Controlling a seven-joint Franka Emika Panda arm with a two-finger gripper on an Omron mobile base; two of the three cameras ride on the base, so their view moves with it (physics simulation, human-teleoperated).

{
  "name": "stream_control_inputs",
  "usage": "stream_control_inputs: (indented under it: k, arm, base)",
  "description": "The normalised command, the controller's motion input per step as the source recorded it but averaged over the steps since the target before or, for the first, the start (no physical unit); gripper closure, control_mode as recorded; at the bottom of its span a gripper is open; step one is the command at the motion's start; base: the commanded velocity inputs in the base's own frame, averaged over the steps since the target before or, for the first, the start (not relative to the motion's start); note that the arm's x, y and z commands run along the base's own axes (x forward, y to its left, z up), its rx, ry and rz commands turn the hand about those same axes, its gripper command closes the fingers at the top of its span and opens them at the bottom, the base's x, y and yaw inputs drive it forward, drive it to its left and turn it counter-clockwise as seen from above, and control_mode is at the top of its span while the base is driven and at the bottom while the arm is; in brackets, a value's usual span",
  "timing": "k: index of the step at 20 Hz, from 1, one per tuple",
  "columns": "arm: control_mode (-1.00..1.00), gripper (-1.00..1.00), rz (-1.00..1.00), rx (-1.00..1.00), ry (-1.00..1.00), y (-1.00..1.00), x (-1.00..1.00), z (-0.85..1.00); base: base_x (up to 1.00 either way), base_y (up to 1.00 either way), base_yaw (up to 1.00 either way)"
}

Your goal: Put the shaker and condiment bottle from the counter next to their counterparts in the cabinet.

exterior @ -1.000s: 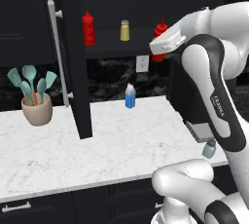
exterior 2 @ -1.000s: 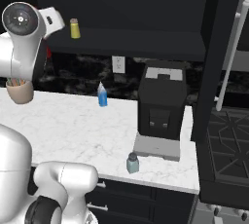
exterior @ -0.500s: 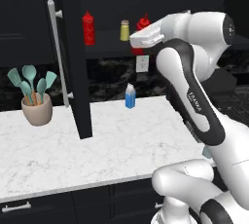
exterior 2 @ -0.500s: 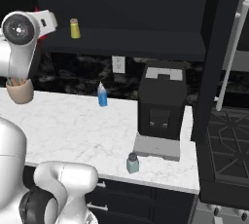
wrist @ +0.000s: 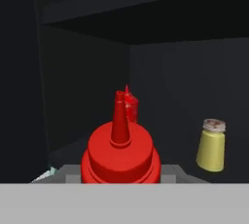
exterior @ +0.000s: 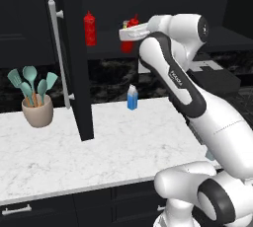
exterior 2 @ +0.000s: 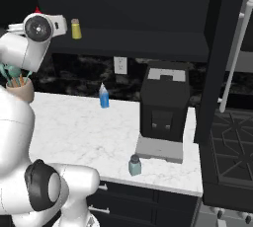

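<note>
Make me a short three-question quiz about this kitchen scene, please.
1. True or false: the end effector holds the slim red squeeze bottle.
2. Where is the small pale blue-grey shaker? A) cabinet shelf B) white marble counter
3. What colour is the silver-capped shaker in the black wall cabinet?

Key: 1 true; 2 B; 3 yellow.

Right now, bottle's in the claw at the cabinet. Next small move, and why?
Probably ease the red bottle further in and set it on the shelf beside the other red bottle. It sits short of that bottle, with the yellow shaker off to one side.
</note>
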Motion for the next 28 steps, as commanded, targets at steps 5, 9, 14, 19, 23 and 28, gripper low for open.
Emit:
stream_control_inputs:
  k: [5, 9, 14, 19, 23, 28]
  arm:
    - [-1.0, 1.0, 0.0, 0.01, 0.09, 0.14, 0.52, 0.01]
    - [-1.0, 1.0, 0.0, 0.0, -0.08, 0.06, 0.03, 0.0]
    - [-1.0, 1.0, 0.0, 0.0, -0.13, 0.12, 0.12, -0.05]
    - [-1.0, 1.0, 0.0, 0.0, 0.03, 0.17, 0.5, -0.16]
    - [-1.0, 1.0, 0.0, 0.0, 0.05, 0.08, 0.52, -0.01]
    - [-1.0, 1.0, 0.0, -0.01, 0.0, 0.08, 0.22, -0.01]
  base:
    - [0.0, 0.0, 0.0]
    - [0.0, 0.0, 0.0]
    - [0.0, 0.0, 0.0]
    - [0.0, 0.0, 0.0]
    - [0.0, 0.0, 0.0]
    - [0.0, 0.0, 0.0]
